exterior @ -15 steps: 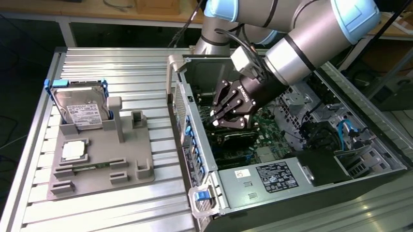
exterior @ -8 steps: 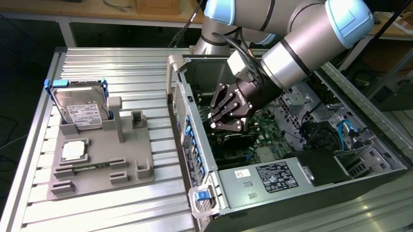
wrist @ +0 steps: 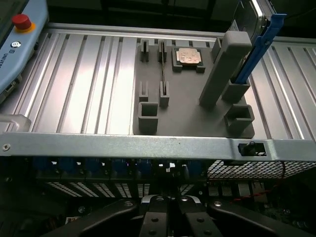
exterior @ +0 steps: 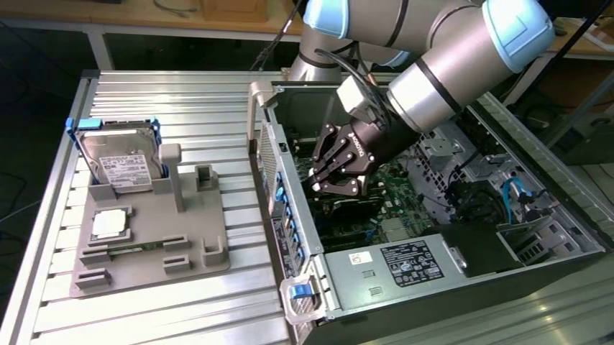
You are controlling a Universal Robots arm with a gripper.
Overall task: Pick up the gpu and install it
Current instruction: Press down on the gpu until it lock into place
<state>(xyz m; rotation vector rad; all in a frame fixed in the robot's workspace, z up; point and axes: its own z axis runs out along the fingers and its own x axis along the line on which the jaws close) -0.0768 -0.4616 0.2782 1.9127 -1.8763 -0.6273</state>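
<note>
Spanning the scene, a ribbed aluminium table [exterior: 144, 93] is noted, with an open computer case [exterior: 287, 215] lying on it at the exterior view's right. The arm [exterior: 451, 65] is reached down into the case.

Beside the case, a grey parts tray [exterior: 144, 251] is seen. A hard drive [exterior: 120, 162] is stood in it, and a thin stick is seen in one of its card slots.

The gripper [exterior: 338, 188] is held low over the motherboard, jaws drawn fully together. A dark card just beneath them is taken to be the gpu [exterior: 350, 208]. Whether its edge is pinched cannot be told.

A processor chip [exterior: 108, 223] is left on the tray.

Risks judged:
- A card tilted against its slot could be jammed or left half-seated.
- Nearby cables could be snagged.
</note>
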